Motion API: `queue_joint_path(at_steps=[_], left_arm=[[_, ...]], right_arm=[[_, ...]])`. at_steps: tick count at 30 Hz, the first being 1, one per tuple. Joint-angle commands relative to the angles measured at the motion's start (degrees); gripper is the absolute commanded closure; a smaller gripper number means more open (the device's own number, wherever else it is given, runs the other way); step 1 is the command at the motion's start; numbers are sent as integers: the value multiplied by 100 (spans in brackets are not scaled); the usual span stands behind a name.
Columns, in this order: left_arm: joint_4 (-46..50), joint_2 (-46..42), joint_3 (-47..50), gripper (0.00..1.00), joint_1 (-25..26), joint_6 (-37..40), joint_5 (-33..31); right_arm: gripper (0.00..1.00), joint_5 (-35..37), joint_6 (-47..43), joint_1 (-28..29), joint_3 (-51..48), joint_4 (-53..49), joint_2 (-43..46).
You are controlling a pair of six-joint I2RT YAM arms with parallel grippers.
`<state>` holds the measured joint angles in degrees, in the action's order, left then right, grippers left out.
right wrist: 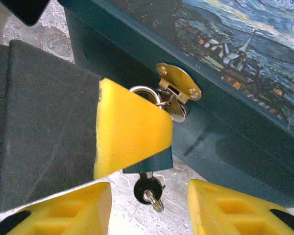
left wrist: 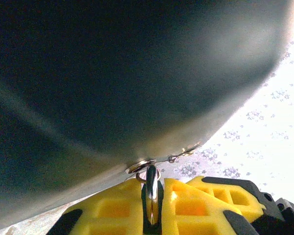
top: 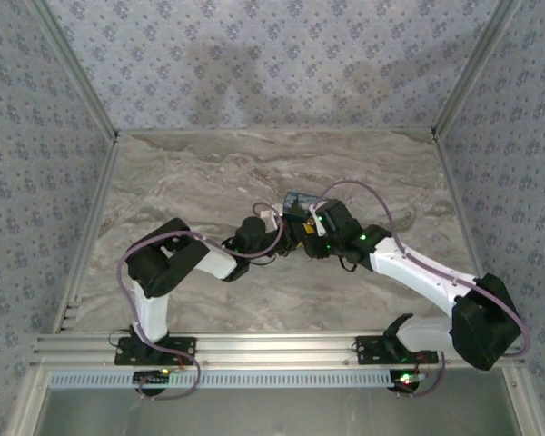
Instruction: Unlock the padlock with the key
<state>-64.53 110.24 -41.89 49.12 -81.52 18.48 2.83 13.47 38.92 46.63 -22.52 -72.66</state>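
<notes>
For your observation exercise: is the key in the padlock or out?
In. The key hangs from the underside of the padlock, only its dark head and ring showing.

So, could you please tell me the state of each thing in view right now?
padlock: shackle hooked through the hasp.
key: inserted in the padlock's underside.
box: lid down, hasp closed.
left gripper: shut on the padlock.
right gripper: open, astride the key.
</notes>
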Motion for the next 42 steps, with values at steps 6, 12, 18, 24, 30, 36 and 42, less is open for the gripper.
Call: queue_joint_path(at_steps=[6, 12, 18, 24, 30, 36, 42], left_arm=[[-383, -270, -55, 100, -40, 39, 151], [-413, -258, -74, 100, -34, 13, 198], [-484, -240, -83, 100, -30, -22, 217], [-424, -266, -62, 100, -27, 30, 225], [-451, -257, 101, 100, -29, 44, 138], [-468, -275, 129, 100, -34, 22, 137], [-479, -279, 49, 100, -41, -20, 172]], right_arm=[[57, 408, -162, 151, 222, -190, -173], [61, 507, -227, 178, 333, -223, -285], [77, 531, -302, 191, 422, -241, -491], [100, 147, -347, 178, 380, -151, -371], [84, -55, -313, 133, 288, -189, -396], [58, 215, -225, 128, 225, -158, -11], [55, 229, -300, 151, 311, -205, -113]])
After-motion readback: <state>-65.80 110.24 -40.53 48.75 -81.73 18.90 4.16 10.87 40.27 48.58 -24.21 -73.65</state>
